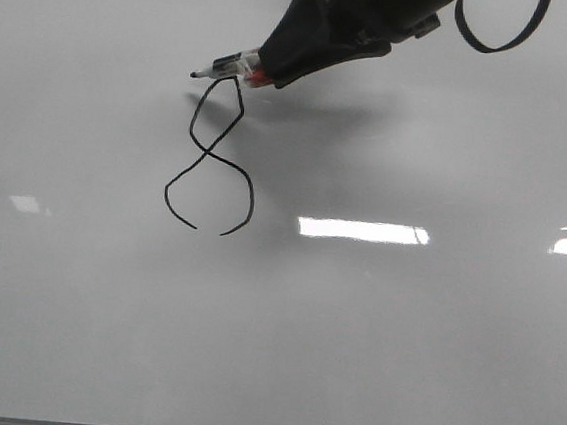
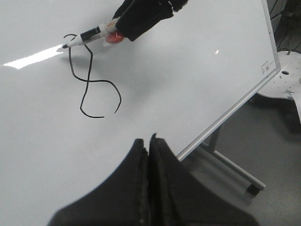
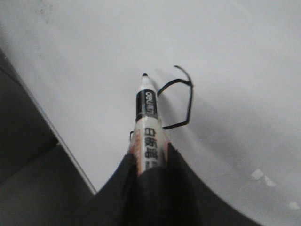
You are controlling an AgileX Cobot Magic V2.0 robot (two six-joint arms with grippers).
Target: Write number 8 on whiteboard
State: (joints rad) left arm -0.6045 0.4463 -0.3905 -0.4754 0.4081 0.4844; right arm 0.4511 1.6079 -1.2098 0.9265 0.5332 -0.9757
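Note:
The whiteboard point(image 1: 370, 361) fills the front view. The number 8 point(image 1: 209, 150) is a thin black figure with a narrow upper loop and a wider lower loop open at the bottom. My right gripper point(image 1: 269, 69) is shut on a white marker point(image 1: 229, 67). The marker's black tip sits just left of the figure's top, and its shadow lies a little apart from it. In the right wrist view the marker point(image 3: 146, 117) sticks out of the gripper point(image 3: 149, 157) beside the upper loop point(image 3: 190, 99). My left gripper point(image 2: 149, 141) is shut and empty, over the board's lower part, away from the number 8 point(image 2: 89, 81).
The board's metal edge strip point(image 2: 225, 115) runs diagonally, with the stand's leg point(image 2: 230, 165) and grey floor beyond it. A white round base point(image 2: 287, 80) stands off the board. A black cable loop point(image 1: 501, 38) hangs by the right arm. Bright light reflections point(image 1: 362, 230) lie on the board.

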